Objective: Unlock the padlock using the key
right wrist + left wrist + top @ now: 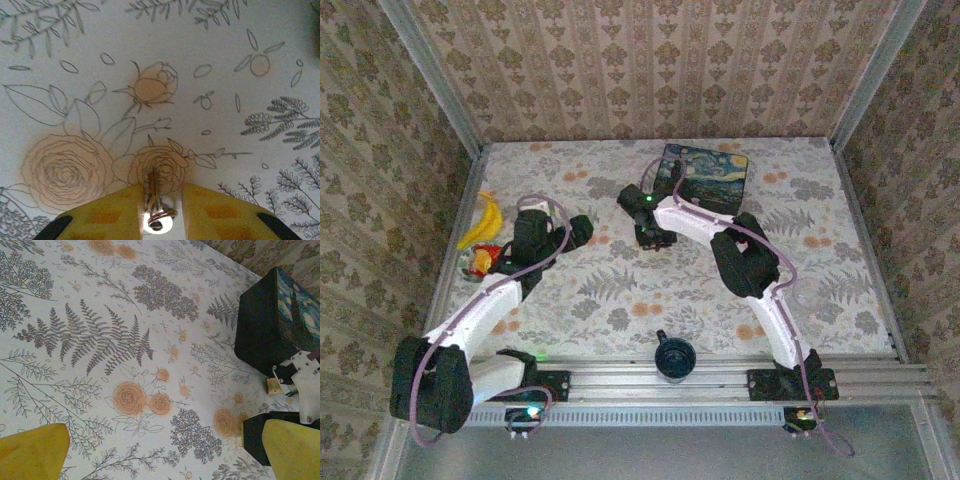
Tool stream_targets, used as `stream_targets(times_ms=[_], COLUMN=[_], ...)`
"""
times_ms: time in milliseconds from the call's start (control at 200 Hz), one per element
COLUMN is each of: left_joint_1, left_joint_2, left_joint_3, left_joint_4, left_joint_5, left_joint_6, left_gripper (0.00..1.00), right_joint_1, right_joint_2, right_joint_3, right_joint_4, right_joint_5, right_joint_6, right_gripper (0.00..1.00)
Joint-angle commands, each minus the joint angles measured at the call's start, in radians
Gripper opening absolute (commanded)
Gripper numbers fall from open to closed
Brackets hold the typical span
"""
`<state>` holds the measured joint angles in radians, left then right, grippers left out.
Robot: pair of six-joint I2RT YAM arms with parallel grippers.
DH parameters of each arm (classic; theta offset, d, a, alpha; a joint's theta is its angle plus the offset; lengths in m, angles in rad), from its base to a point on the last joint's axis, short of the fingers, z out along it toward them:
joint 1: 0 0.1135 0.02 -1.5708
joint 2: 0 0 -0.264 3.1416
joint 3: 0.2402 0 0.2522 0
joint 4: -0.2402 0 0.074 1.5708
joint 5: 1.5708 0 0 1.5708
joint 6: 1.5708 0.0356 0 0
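**Key in the right hand's gap, padlock at the box corner**

Nearest the arm bases, well short of the dark blue painted box (705, 178), a dark round cup (673, 357) sits at the front edge of the flowered bench (610, 290). Farther in, left of the box and apart from it, the left hand (160, 460) hovers with its yellow fingers (32, 452) spread wide. Just short of the box, the right hand (162, 200) points down at the bench. The key (151, 182) stands in the narrow gap between its pads; whether they press it I cannot tell. The small brass padlock (273, 385) lies just beside the box's near corner.
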<state>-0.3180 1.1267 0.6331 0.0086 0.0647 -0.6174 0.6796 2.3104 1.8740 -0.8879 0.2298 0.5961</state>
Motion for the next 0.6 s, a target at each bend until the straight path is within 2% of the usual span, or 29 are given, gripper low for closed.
stream_targets(times_ms=[0, 210, 595], left_joint_1=[0.007, 0.007, 0.007], left_joint_2=[0.000, -0.011, -0.007], left_joint_3=[-0.013, -0.018, -0.012], left_joint_4=[0.023, 0.023, 0.031], left_joint_5=[0.014, 0.011, 0.021], left_joint_6=[-0.019, -0.024, -0.028], left_gripper=[1.00, 1.00, 1.00], right_joint_1=[0.001, 0.001, 0.001], right_joint_2=[-0.026, -0.056, -0.138], right_joint_3=[-0.022, -0.058, -0.146], right_joint_4=[-0.051, -0.059, -0.034], right_joint_5=[-0.002, 0.011, 0.032], right_joint_6=[0.005, 0.022, 0.036], right_gripper=[0.27, 0.31, 0.30])
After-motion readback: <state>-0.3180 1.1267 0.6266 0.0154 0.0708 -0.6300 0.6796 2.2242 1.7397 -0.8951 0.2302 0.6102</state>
